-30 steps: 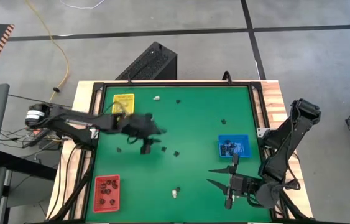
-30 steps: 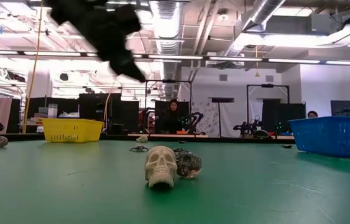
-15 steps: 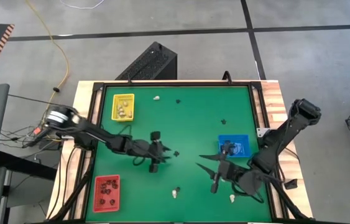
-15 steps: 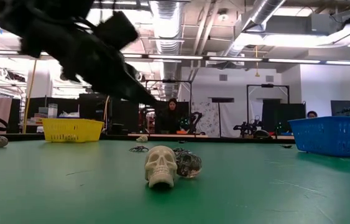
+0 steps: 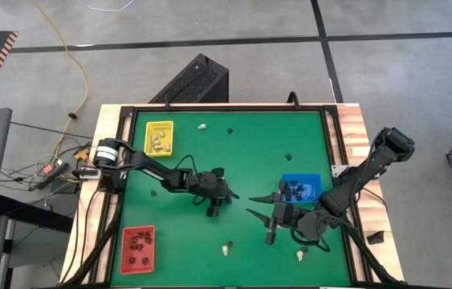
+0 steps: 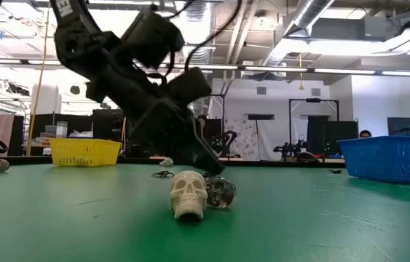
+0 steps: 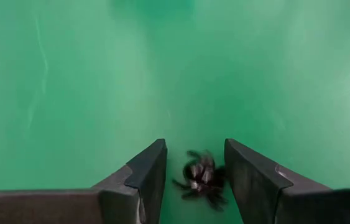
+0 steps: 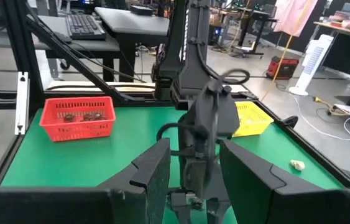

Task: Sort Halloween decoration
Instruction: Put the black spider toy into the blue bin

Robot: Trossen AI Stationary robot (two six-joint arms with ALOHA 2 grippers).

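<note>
Green felt covers the tabletop [image 5: 242, 160], framed in black with wooden edges, and a workshop with desks and ceiling lights lies beyond it. Three small trays sit on the felt: a yellow tray [image 5: 160, 137] at the far left corner, a red tray [image 5: 137, 249] at the near left corner, and a blue tray [image 5: 301, 188] toward the right side. Both dark arms reach in toward the middle. The left hand [image 5: 224, 193] is down near the felt, its fingers released and parted on either side of a small black spider trinket [image 7: 201, 180], not touching it. The right hand [image 5: 260, 207] hovers just beside the blue tray, fingers spread and gripping nothing. A cream skull [image 6: 189, 193] sits near the front edge with a glittery dark trinket [image 6: 221, 192] touching it. Other tiny pieces lie scattered, including a whitish one [image 5: 202, 126] beside the yellow tray.
</note>
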